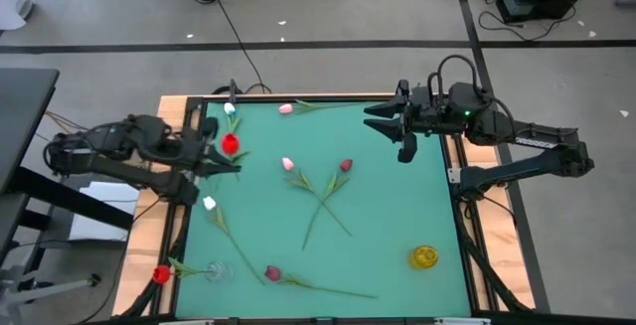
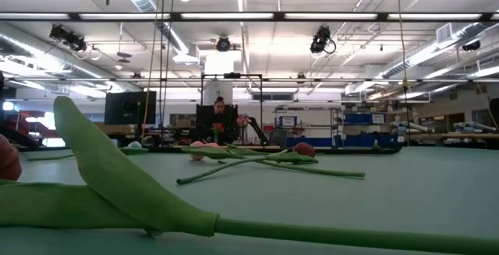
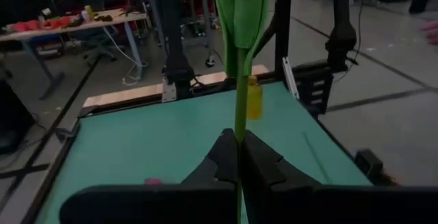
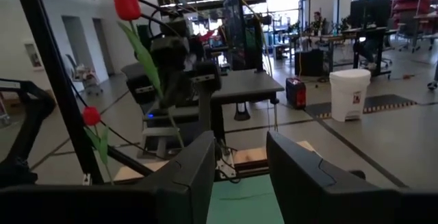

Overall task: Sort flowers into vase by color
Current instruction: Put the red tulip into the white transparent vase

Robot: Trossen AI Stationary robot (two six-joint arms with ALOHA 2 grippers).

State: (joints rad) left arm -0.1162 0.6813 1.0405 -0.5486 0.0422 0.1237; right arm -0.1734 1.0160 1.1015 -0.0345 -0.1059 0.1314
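The left arm reaches in from the desk's (image 1: 397, 206) left edge, its left tool (image 1: 231, 166) clamped on the green stem of a red tulip (image 1: 230, 144) held upright above the mat. The right arm waits over the far right corner, right tool (image 1: 378, 118) empty with fingers parted. A clear vase (image 1: 218, 271) with another red tulip (image 1: 161, 274) stands at the near left corner.

A: One red tulip (image 1: 230, 145) is up off the mat at the left side, its green stem (image 3: 240, 114) standing upright, pinched between dark fingers.

B: And the rest?

A: Another red one (image 1: 161, 274) sits in the clear vase (image 1: 218, 271) at the near left corner. A pink tulip (image 1: 288, 164) and a maroon tulip (image 1: 346, 166) lie crossed mid-table. The yellow vase (image 1: 423, 256) stands near right.
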